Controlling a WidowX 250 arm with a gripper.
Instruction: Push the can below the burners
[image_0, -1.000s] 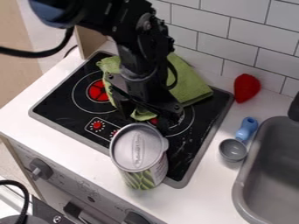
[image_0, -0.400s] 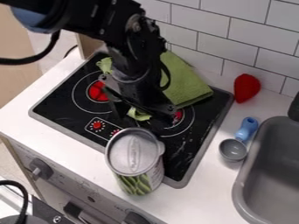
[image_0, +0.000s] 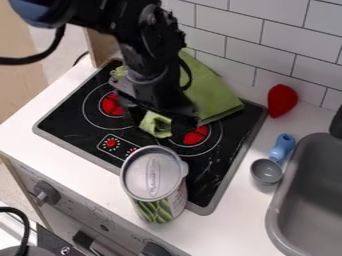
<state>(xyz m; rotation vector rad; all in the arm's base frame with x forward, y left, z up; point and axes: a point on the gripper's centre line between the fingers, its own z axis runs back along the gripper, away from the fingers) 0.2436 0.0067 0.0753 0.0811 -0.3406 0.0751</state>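
The black gripper (image_0: 160, 128) hangs just above the centre of the frame, over the cooktop, its jaws spread apart. A crumpled corner of the green cloth (image_0: 212, 98) shows between them; I can't tell whether they touch it. The can (image_0: 153, 175) is outside the jaws, apart from them — lower in the frame and a touch to the left. It stands upright, grey lid up, with its base at the near edge of the cooktop (image_0: 231, 176), below both burners as the picture lies.

Around the jaws, the left burner (image_0: 111, 104) glows red to their left, and the right burner (image_0: 196, 135) glows just to their right. The cloth spreads toward the upper middle of the frame, over the back of the cooktop, while the arm (image_0: 137, 37) comes in from the upper left.

Farther out, a red object (image_0: 282, 101) sits at the upper right, near the tiled wall (image_0: 277, 42). Below it on the white counter (image_0: 230, 225) is a small grey cup (image_0: 266, 171) with a blue handle (image_0: 283, 146) — just beside the grey sink (image_0: 307, 195) at the right edge. Dark knobs (image_0: 47, 193) line the stove front, lower left.
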